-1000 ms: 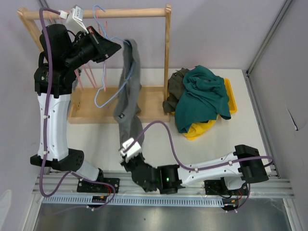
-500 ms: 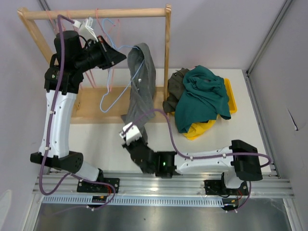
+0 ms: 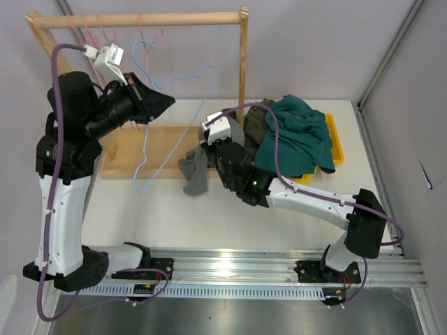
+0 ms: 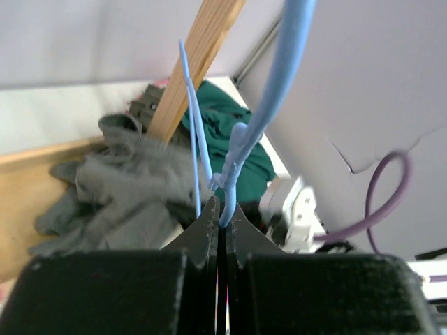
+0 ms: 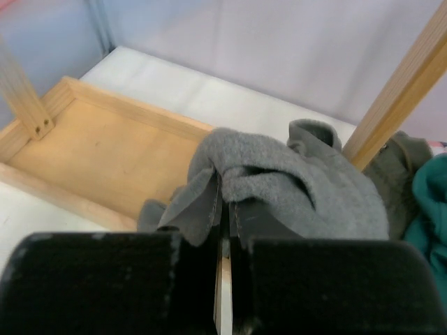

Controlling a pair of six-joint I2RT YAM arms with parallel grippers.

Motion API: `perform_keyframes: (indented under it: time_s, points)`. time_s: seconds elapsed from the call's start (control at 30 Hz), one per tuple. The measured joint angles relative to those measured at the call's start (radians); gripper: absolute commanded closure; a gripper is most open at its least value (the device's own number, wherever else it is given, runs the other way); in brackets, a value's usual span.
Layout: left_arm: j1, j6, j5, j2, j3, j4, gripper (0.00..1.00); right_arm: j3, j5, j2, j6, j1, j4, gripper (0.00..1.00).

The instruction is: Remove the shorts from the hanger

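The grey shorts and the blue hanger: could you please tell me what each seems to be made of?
Grey shorts: soft, fleecy knit cloth by the look, matt and fuzzy-surfaced, bunching in thick folds. Blue hanger: probably plastic or plastic-coated wire, smooth with a slight sheen, thin and holding its bent shape.

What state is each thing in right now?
Grey shorts: off the hanger, clamped in the right gripper.
Blue hanger: bare, pinched by the left gripper.
Teal shorts: heaped atop yellow shorts.
Olive shorts: crumpled beside the rack post.
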State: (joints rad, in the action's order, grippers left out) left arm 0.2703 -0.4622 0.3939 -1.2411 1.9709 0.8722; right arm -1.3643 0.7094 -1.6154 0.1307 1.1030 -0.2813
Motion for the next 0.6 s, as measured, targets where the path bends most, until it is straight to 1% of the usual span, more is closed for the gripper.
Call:
perform_keyframes:
  time_s: [0.17, 0.23, 0.3, 0.4, 0.5, 0.6]
  points:
    - [0.0, 0.018, -0.034, -0.063, 0.117, 0.013, 1.0, 0.206, 0.021, 0.122, -0.092, 0.082, 0.035, 1.0]
    - [0.0, 0.028, -0.051, -0.11, 0.172, 0.02, 1.0, 0.274, 0.061, 0.174, -0.119, 0.147, 0.045, 1.0]
    - [0.0, 0.04, -0.071, -0.18, 0.236, 0.022, 1.0, 0.323, 0.108, 0.225, -0.142, 0.243, 0.059, 1.0]
    - [0.0, 0.056, -0.102, -0.298, 0.334, 0.024, 1.0, 0.365, 0.183, 0.294, -0.172, 0.389, 0.088, 1.0]
    - [0.0, 0.071, -0.132, -0.394, 0.401, 0.024, 1.0, 0.384, 0.27, 0.353, -0.227, 0.523, 0.123, 1.0]
    - [0.0, 0.079, -0.16, -0.472, 0.441, 0.021, 1.0, 0.391, 0.344, 0.385, -0.292, 0.607, 0.185, 1.0]
